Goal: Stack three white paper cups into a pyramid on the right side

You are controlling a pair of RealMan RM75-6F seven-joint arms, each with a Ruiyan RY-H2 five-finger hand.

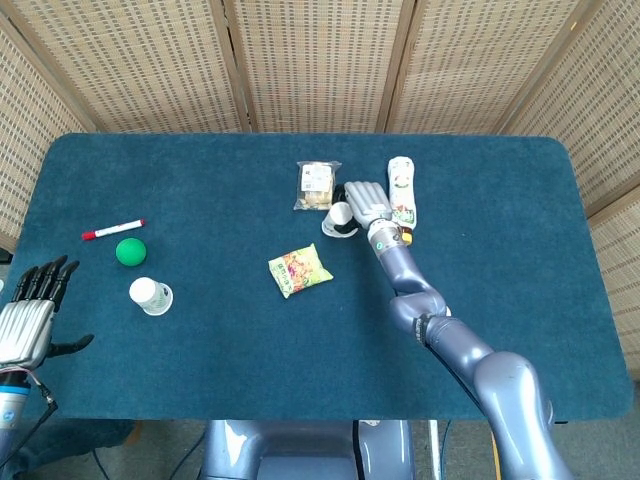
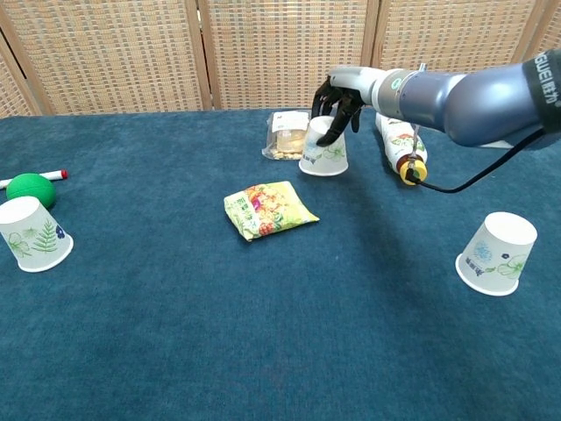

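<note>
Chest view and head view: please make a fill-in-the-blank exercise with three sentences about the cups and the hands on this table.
1. The right hand grips the middle cup, which is lifted and ____, not standing flat.
2. The ball beside the left cup has the colour ____.
3. The left hand, over the table's near-left corner, holds ____.

Missing words: tilted; green; nothing
</note>
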